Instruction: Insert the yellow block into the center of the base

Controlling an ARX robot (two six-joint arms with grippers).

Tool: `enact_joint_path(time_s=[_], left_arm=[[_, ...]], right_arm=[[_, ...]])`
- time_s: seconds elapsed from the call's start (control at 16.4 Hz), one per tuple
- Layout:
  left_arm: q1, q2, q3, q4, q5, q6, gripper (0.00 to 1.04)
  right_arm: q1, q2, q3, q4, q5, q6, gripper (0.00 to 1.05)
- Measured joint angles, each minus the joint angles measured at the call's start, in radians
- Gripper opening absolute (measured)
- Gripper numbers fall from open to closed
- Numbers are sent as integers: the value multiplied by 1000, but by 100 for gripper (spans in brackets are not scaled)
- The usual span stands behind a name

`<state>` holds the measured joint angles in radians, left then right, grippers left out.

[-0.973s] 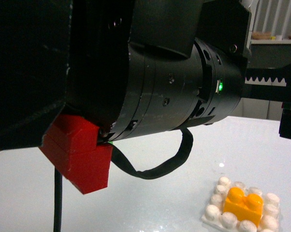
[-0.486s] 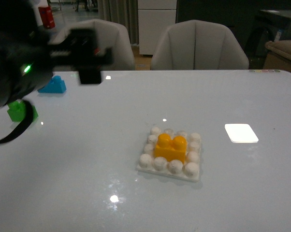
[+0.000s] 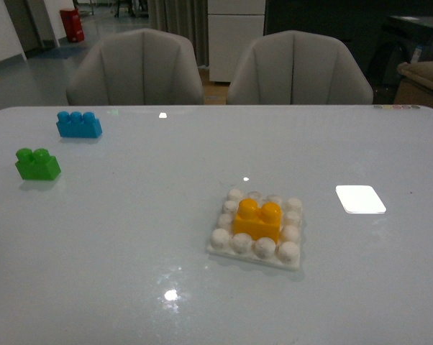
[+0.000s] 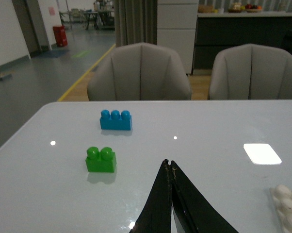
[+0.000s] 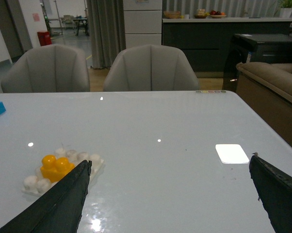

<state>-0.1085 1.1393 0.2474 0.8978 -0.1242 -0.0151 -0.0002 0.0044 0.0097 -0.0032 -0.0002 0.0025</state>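
Yellow block [image 3: 257, 219]: glossy yellow-orange plastic brick with two round studs on top, sitting upright on the middle of the base, ringed by white studs.
Long axis: in the front view it is running nearly left to right across the table, the right end lying very slightly nearer the camera; studs are pointing straight up.
Base [image 3: 254, 253]: flat square white plate with rounded white studs, lying flat on the pale glossy table [image 3: 130, 244], well apart from the other bricks.
Front view only: neither arm is showing here; the whole base is showing, with the green brick [image 3: 37, 163] and blue three-stud brick [image 3: 78, 123] far off at the left, and a bright patch of light [image 3: 359, 198] to the right of the base.
Left wrist view: left gripper [image 4: 170, 167] is showing its two dark fingers pressed together at the tips, holding nothing; only a corner of the base is showing at the edge.
Right wrist view: right gripper [image 5: 170, 167] is standing with its fingers spread wide apart, empty; the block on the base is lying just beside one finger [image 5: 63, 199].
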Motion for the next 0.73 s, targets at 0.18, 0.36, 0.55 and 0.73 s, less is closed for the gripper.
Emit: enact_joint_path(time_s=[0.18,0.36,0.55,0.73], left_arm=[[21,-105,-86,-47,40,0,2],[106,-317,-211,-114,124,1,2],[108,-435,-236,-214,124,1,2],[108,-567,-236,-338,124,1,2]], right_arm=[[0,0,0,0,0,0,98],[0,0,0,0,0,0,98],[0,0,0,0,0,0,98],[0,0,0,0,0,0,98]])
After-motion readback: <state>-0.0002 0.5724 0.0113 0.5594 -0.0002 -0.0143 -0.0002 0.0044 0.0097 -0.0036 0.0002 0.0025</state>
